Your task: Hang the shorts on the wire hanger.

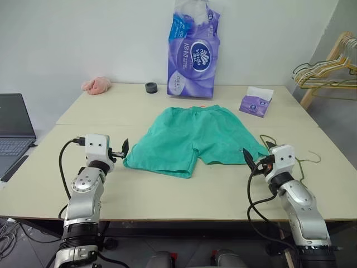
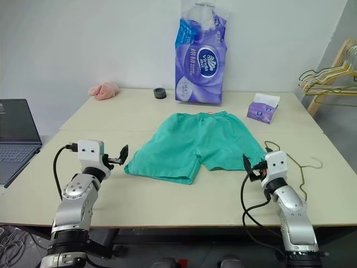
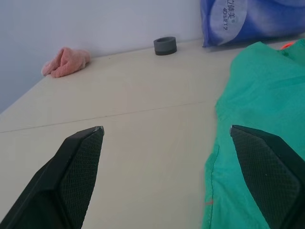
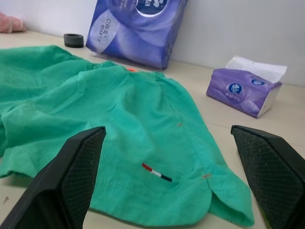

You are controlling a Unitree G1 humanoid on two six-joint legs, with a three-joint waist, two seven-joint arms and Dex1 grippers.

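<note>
Left hand (image 1: 124, 149) and right hand (image 1: 249, 159), fingers apart, flank the teal shorts (image 1: 195, 139) on the worktop (image 1: 167, 195); behind, a purple "Vinda" tissue pack (image 1: 193, 53).

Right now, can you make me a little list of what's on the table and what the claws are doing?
shorts: teal-green, spread flat mid-table
wire hanger: flat on the table, beside the shorts' right leg
left claw: open, holding nothing, by the shorts' left leg
right claw: open, holding nothing
back of table: purple tissue pack, tissue box, pink cloth
</note>
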